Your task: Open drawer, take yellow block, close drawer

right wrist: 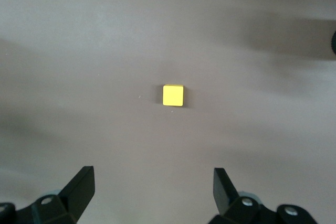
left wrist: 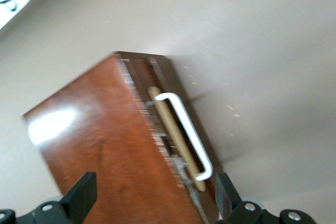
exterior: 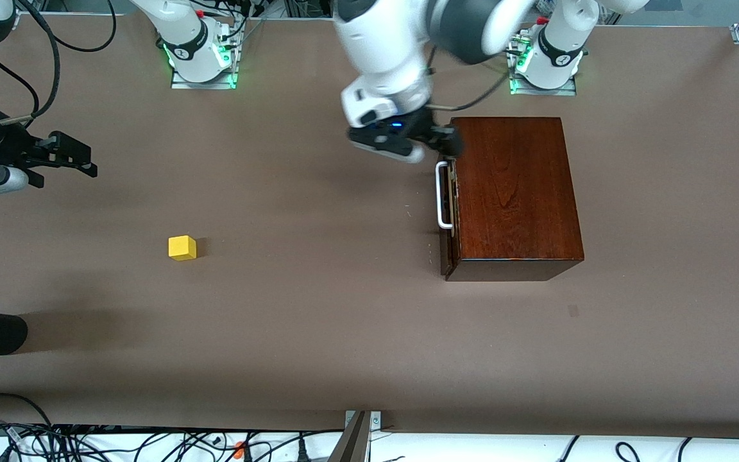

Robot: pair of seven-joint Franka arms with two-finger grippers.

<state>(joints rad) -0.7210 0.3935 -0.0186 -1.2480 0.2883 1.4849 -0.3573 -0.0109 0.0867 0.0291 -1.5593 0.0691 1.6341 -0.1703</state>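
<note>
I see the drawer almost shut, my spread left gripper over its handle; my spread right gripper waits above the table-bound yellow block.

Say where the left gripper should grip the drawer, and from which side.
Grip the white handle at mid-span, coming level from the right arm's end of the table. The loop stands off the drawer front, leaving a gap for one finger. The left gripper is open beside it.
</note>
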